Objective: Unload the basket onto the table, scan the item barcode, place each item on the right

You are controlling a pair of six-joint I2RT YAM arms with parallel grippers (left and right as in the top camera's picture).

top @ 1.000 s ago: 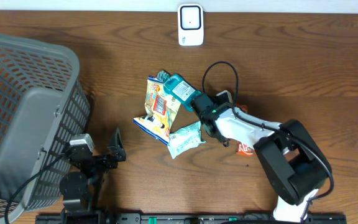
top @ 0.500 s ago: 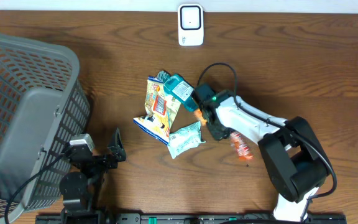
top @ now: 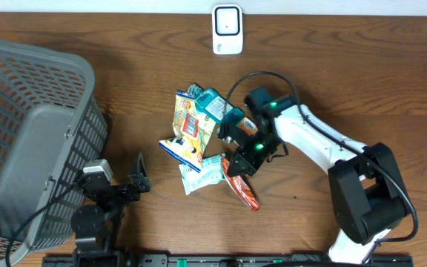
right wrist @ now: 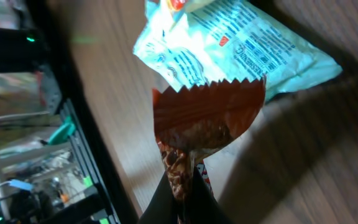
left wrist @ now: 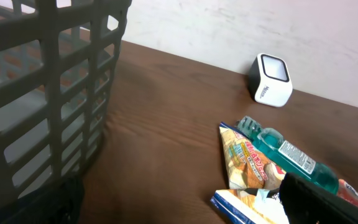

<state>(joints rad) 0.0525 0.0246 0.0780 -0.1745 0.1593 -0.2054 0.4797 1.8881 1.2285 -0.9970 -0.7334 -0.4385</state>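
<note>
Red-brown packet [right wrist: 207, 118] inside the right pincer [right wrist: 182, 190]

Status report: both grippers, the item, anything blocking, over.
Left gripper open, parked beside basket. Right gripper shut on red snack packet. Scanner at far edge, teal bottle between.

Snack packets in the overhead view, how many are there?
4: yellow bag left of the teal bottle, pale packet below it, red wrapper pinched by the right gripper, orange packet by the bottle's end. Others may lie hidden underneath.
</note>
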